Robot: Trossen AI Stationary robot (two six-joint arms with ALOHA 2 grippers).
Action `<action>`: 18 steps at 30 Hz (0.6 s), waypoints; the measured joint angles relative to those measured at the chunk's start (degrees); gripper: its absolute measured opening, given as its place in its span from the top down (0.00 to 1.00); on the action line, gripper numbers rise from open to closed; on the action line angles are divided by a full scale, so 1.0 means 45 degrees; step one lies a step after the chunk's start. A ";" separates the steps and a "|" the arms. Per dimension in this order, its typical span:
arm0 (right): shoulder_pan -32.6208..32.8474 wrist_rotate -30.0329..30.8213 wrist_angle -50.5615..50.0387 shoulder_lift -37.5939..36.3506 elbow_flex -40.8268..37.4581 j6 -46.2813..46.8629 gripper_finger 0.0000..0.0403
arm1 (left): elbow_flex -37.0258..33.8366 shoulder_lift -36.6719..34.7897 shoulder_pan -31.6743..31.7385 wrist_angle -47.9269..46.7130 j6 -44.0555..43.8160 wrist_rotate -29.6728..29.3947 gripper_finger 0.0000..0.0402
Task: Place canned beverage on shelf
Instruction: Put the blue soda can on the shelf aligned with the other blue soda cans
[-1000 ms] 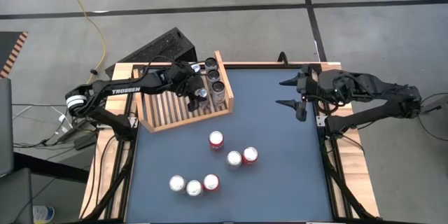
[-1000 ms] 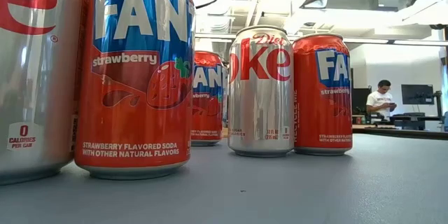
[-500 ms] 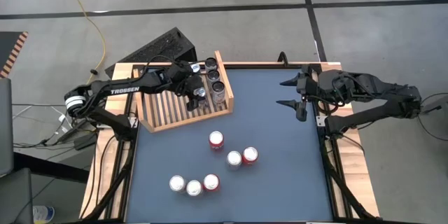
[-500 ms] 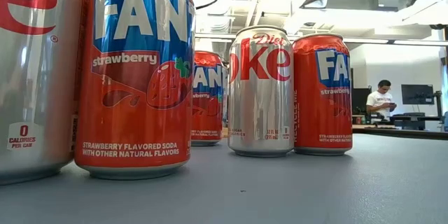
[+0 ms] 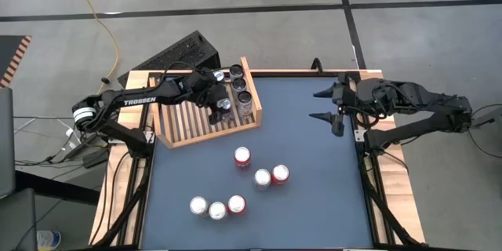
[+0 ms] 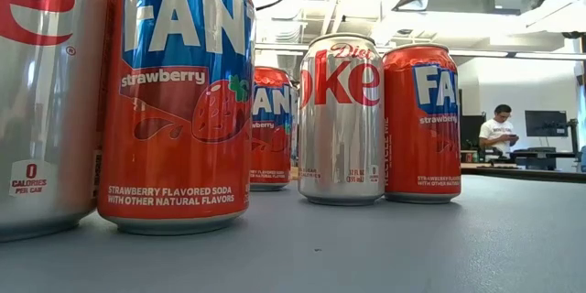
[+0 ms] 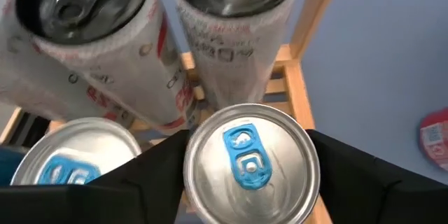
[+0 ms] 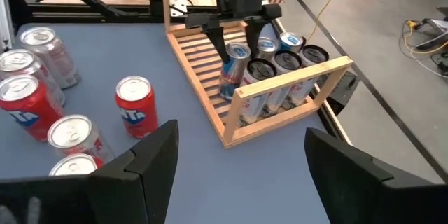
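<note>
The light-wood slatted shelf [image 5: 192, 124] stands at the table's far left. Several cans stand upright in it against its right board [image 8: 290, 84]. My left gripper [image 5: 220, 103] reaches over the shelf and is opening around a silver can with a blue tab [image 7: 250, 161], also seen in the right wrist view [image 8: 236, 66]. This canned beverage stands on the slats beside the others. Several red and silver cans [image 5: 263, 177] stand on the blue table. My right gripper [image 5: 317, 103] hangs open above the table's far right, holding nothing. My left gripper has one finger [image 7: 157, 171] on each side of the can, just under its rim [image 7: 308, 150], with no gap showing. The fingers slant down from the table's left. The can stands upright with its bottom on the shelf's slats, next to two silver cans [image 7: 231, 35].
A black ridged box [image 5: 176, 53] lies beyond the shelf, off the table. Three loose cans [image 5: 217, 209] stand in a row near the front, three more [image 5: 242, 156] mid-table. The low view looks past these cans [image 6: 174, 101] to a person [image 6: 498, 133] far off in the room.
</note>
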 joint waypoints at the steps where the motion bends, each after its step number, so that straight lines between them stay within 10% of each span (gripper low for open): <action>1: -0.0001 -0.0026 0.0000 -0.0003 0.0000 0.0004 0.29 | 0.0014 0.0000 0.0000 0.0035 -0.0003 0.0031 0.30; 18: 0.0002 -0.0034 0.0010 -0.0002 0.0000 0.0036 0.29 | 0.0019 0.0000 -0.0005 0.0043 0.0108 -0.0002 0.21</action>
